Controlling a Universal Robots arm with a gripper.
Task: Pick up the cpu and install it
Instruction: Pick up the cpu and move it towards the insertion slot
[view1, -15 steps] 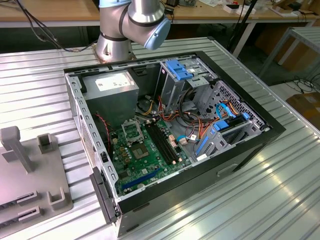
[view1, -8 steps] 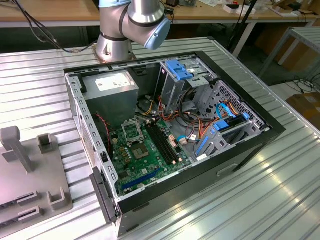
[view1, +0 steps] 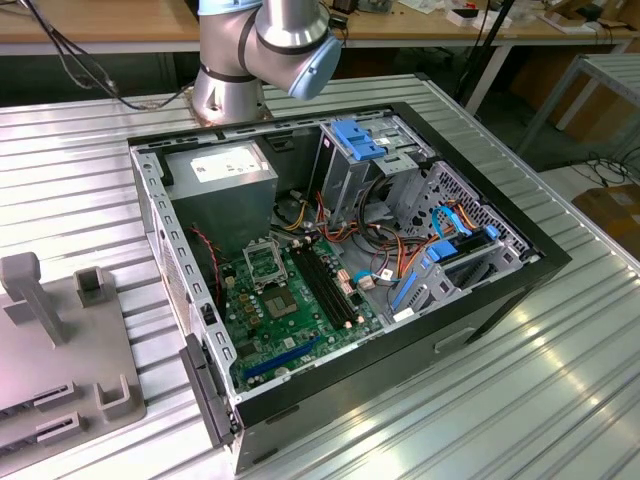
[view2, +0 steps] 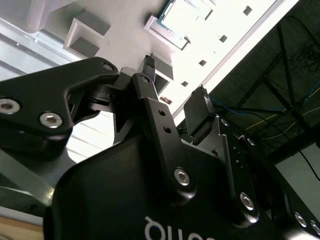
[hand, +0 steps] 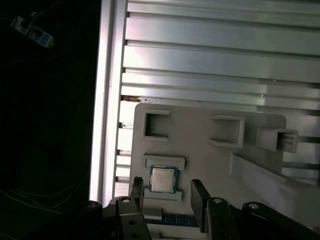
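The cpu (hand: 163, 180) is a small square chip with a silver lid. It lies flat in a framed recess of a grey holder plate (hand: 200, 150) in the first wrist view. My gripper (hand: 167, 192) hovers above it, open, with one black finger (hand: 136, 187) on each side of the chip and nothing between them. In the second wrist view the gripper (view2: 175, 87) also stands open over the pale plate. In the exterior view the open computer case (view1: 520, 270) shows the green motherboard (view1: 300, 310) with its square socket (view1: 262, 262).
The grey holder plate (view1: 60, 340) with raised posts sits at the exterior view's left on the ribbed metal table (view1: 500, 400). The arm's base (view1: 235, 90) stands behind the case. Cables, drive bays and a power supply (view1: 225, 185) crowd the case interior.
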